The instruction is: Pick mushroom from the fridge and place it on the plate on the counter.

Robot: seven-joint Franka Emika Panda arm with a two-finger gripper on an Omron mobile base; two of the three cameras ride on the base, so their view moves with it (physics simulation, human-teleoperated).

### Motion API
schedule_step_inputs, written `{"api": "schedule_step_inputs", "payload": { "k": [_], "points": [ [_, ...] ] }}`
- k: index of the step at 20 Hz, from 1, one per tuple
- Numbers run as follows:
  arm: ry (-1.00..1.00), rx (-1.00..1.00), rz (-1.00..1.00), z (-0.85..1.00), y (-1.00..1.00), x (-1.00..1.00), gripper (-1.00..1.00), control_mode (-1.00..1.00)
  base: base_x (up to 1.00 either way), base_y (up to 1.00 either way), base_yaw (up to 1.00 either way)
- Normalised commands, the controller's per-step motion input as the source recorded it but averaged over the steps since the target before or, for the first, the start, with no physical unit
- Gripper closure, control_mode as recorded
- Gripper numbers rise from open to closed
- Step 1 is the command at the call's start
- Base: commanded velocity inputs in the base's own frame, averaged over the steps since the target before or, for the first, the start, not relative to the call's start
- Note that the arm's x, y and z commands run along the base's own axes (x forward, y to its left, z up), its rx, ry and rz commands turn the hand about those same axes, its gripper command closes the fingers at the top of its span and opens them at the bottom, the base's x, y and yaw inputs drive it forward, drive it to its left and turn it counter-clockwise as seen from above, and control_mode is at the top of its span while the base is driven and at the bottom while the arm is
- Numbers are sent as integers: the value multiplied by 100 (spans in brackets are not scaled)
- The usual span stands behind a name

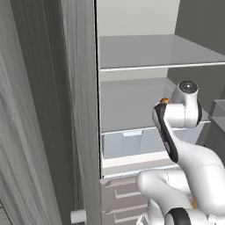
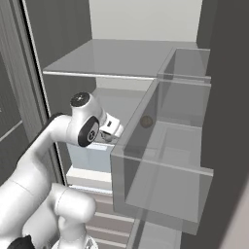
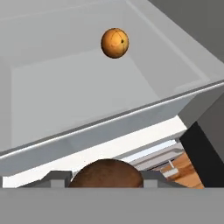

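one mushroom (image 3: 106, 173) sits clamped between the gripper (image 3: 106, 180) fingertips, outside the fridge (image 1: 132, 110) shelf.

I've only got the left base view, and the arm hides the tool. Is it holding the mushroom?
Observer: It looks so. In the hand view the brown mushroom sits between the two tips of the tool.
Operator: What's the orange speck behind the wrist?
Observer: That's an orange ball lying on the fridge shelf, farther in and apart from the tool.
Operator: Anything on the arm's right side?
Observer: The right base view shows translucent door bins close beside the tool.
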Motion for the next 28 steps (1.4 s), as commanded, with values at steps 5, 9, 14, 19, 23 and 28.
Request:
{"api": "schedule_step_inputs", "payload": {
  "k": [5,9,14,19,23,28],
  "points": [
    [9,-1,0,35,17,-49,100,-100,0,0,0],
    [1,2,0,19,40,-50,100,-100,0,0,0],
    [0,8,0,3,47,-70,100,-100,0,0,0],
    [0,1,0,16,29,-83,100,-100,0,0,0],
    [0,0,0,0,4,-37,100,-100,0,0,0],
    [1,0,0,0,0,0,100,-100,0,0,0]
  ]
}}
